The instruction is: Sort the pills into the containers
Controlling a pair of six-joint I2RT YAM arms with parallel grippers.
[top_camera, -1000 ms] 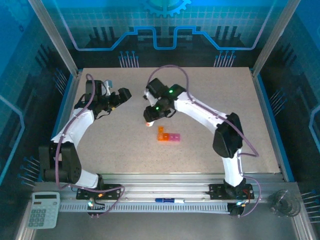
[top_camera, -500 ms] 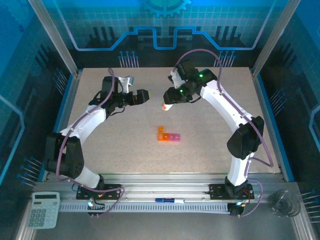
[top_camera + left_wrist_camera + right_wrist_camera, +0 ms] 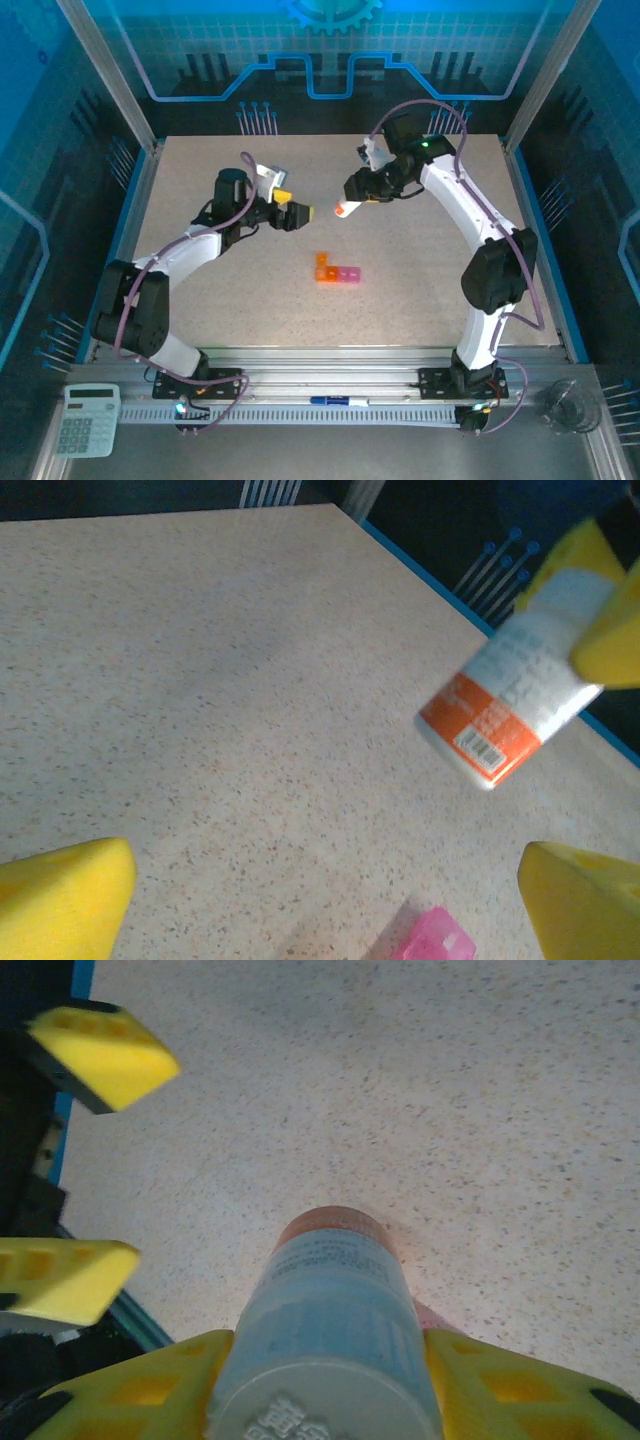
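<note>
— white plastic bottle, orange label band. holder?
— me. right gripper, clamped on the bottle's white end with a yellow pad on either side of it. the bottle hangs in the air over the table, tilted, orange end aimed at my other hand.
— left gripper: state?
— spread wide, nothing in it. it faces the bottle's orange end, just short of it, not touching.
— containers: location?
— flat on the table, nearer my bases than either gripper, below the gap between them. orange compartments in an L at the left end, pink ones joined beside them. the left wrist view catches a pink corner at its lower edge. lids up or down: too small to tell.
— step in hand?
— my reading: a bottle pass, or a two-handed opening. early in the sort, i judge.
— handling notes?
— hold the right wrist steady and the grip firm. bring the left in along the bottle's axis so its pads straddle the orange end evenly. close square on the round wall, not on an edge, where the bottle could squirt out. right lets go only once left has it. do it over bare table, away from the containers, so a slip cannot knock the strip.
</note>
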